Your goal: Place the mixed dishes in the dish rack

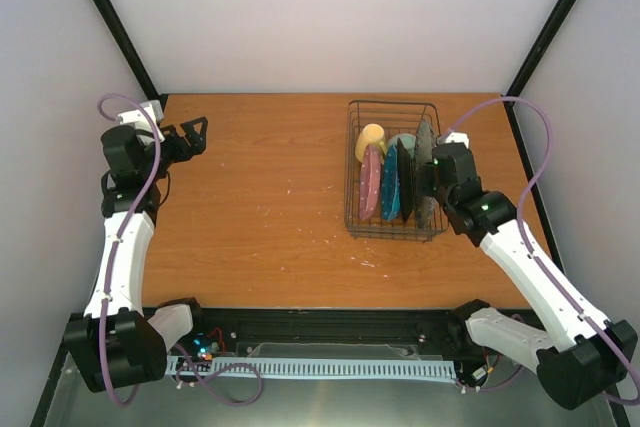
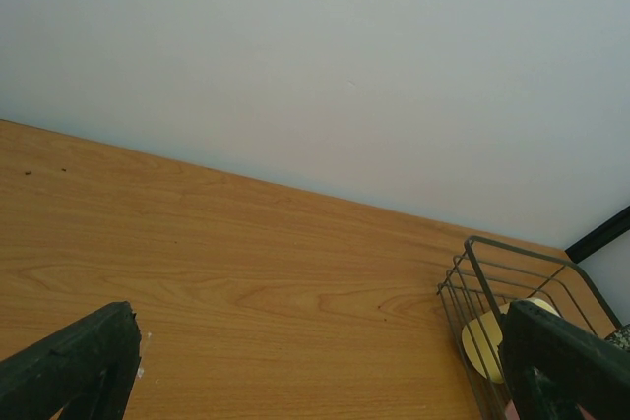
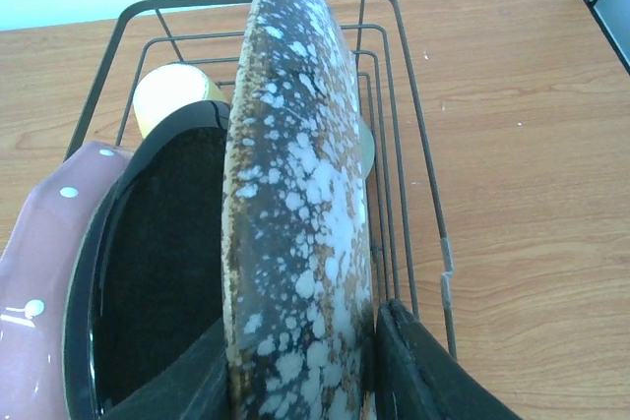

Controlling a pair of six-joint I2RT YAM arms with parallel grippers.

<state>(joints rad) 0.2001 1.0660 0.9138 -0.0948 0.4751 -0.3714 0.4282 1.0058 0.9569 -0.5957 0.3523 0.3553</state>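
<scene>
The dish rack [image 1: 352,169] stands at the right of the table. In it stand the pink dotted plate [image 1: 370,185], the teal dotted plate [image 1: 390,185], the dark-rimmed plate [image 1: 407,179] and the grey speckled plate [image 1: 425,152], all on edge. The yellow mug [image 1: 370,137] and the mint-green bowl [image 1: 403,141] sit at the far end. My right gripper [image 1: 430,185] is shut on the speckled plate [image 3: 295,223], one finger [image 3: 423,371] on each face, in the rightmost slot. My left gripper [image 1: 195,135] is open and empty at the far left.
In the right wrist view the rack's wires [image 3: 394,66] run close beside the right finger, with the dark plate [image 3: 157,263] and pink plate [image 3: 39,272] to the left. The left wrist view shows the rack's corner [image 2: 472,253] and the mug [image 2: 487,341].
</scene>
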